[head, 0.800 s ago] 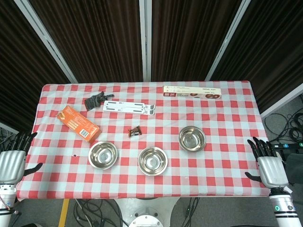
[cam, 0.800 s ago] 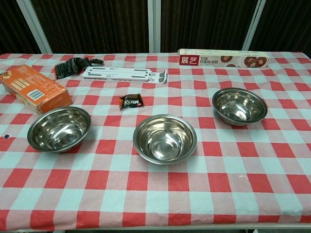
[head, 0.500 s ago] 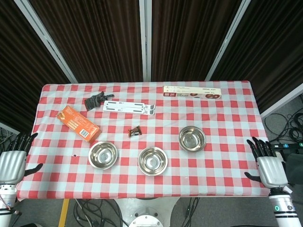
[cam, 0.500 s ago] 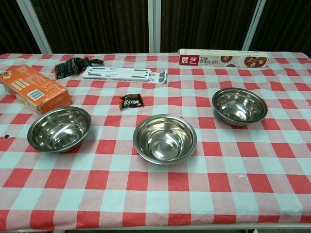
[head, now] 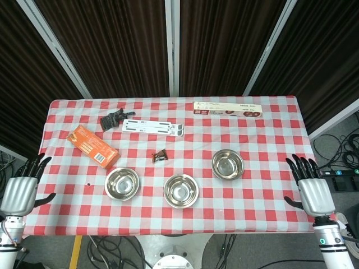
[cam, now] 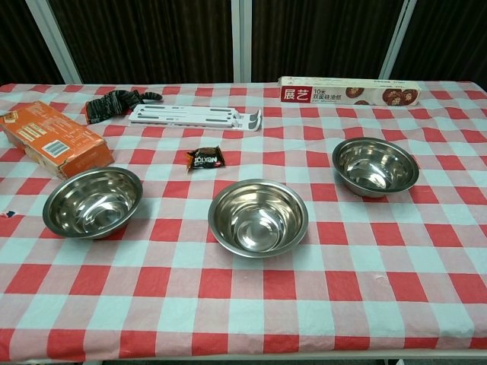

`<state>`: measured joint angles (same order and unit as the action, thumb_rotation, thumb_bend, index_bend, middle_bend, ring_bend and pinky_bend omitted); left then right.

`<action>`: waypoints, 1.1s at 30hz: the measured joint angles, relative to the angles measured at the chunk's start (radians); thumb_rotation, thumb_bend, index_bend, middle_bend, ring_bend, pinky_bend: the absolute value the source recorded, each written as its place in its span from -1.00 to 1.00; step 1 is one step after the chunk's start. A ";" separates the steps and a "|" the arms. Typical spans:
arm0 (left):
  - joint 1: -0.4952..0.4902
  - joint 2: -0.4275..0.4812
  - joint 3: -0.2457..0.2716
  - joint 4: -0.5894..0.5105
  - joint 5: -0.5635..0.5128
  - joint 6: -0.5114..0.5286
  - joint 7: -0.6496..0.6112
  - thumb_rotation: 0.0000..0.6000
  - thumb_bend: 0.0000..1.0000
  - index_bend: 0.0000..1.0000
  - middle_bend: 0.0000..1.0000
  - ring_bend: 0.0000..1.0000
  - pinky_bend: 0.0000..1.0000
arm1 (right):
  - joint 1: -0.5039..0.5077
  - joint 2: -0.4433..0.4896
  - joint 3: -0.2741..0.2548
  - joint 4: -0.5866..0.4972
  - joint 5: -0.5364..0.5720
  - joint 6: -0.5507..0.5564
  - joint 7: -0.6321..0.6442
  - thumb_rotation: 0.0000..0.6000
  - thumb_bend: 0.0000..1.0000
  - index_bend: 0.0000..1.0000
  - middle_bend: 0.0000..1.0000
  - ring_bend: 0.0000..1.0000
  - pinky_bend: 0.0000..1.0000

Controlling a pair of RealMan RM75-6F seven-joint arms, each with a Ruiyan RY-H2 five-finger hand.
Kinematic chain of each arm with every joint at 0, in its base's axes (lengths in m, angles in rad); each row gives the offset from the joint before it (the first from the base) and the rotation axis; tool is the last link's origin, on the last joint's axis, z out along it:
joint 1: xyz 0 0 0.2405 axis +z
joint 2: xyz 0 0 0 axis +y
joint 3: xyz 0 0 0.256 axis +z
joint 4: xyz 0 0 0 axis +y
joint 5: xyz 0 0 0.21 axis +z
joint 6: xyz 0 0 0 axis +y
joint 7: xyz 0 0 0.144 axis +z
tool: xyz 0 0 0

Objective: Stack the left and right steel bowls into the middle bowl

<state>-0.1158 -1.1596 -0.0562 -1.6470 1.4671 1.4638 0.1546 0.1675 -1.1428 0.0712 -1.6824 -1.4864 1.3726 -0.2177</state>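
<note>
Stacking not yet begun: left hand (head: pixel 19 192) and right hand (head: pixel 314 193), fingers spread and empty, flank the tabletop (head: pixel 269 151); next, grasp the right bowl for the middle bowl (head: pixel 180 190).

Three steel bowls: left bowl (cam: pixel 93 201), middle bowl (cam: pixel 258 217), right bowl (cam: pixel 375 166), one orange carton (cam: pixel 52 139), one long wrap box (cam: pixel 351 91), one white folding stand (cam: pixel 195 116), one dark glove (cam: pixel 117 102), one snack packet (cam: pixel 205 159), two robot hands: left hand (head: pixel 19 190), right hand (head: pixel 310 190).

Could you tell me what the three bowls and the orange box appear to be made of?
The left bowl, middle bowl and right bowl look like polished steel: mirror-like insides with bright glints. The orange box seems to be printed cardboard, with sharp folded edges and a matte face.
</note>
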 measured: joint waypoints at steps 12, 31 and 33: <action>0.002 0.005 0.018 -0.010 0.016 -0.004 0.009 1.00 -0.78 -0.68 -0.66 -0.77 -0.47 | 0.144 -0.178 0.051 0.150 -0.018 -0.116 -0.067 1.00 -0.80 -0.19 -0.22 0.29 0.25; 0.006 -0.005 0.034 0.060 0.014 -0.028 -0.072 1.00 -0.78 -0.68 -0.66 -0.77 -0.47 | 0.317 -0.359 0.058 0.250 0.152 -0.362 -0.283 1.00 -0.80 -0.17 -0.16 0.34 0.34; 0.005 -0.007 0.037 0.067 0.014 -0.033 -0.075 1.00 -0.78 -0.68 -0.66 -0.78 -0.47 | 0.328 -0.373 0.060 0.267 0.164 -0.376 -0.285 1.00 -0.80 -0.17 -0.15 0.34 0.34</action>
<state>-0.1104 -1.1663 -0.0197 -1.5798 1.4812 1.4313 0.0792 0.4954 -1.5155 0.1310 -1.4155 -1.3227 0.9961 -0.5024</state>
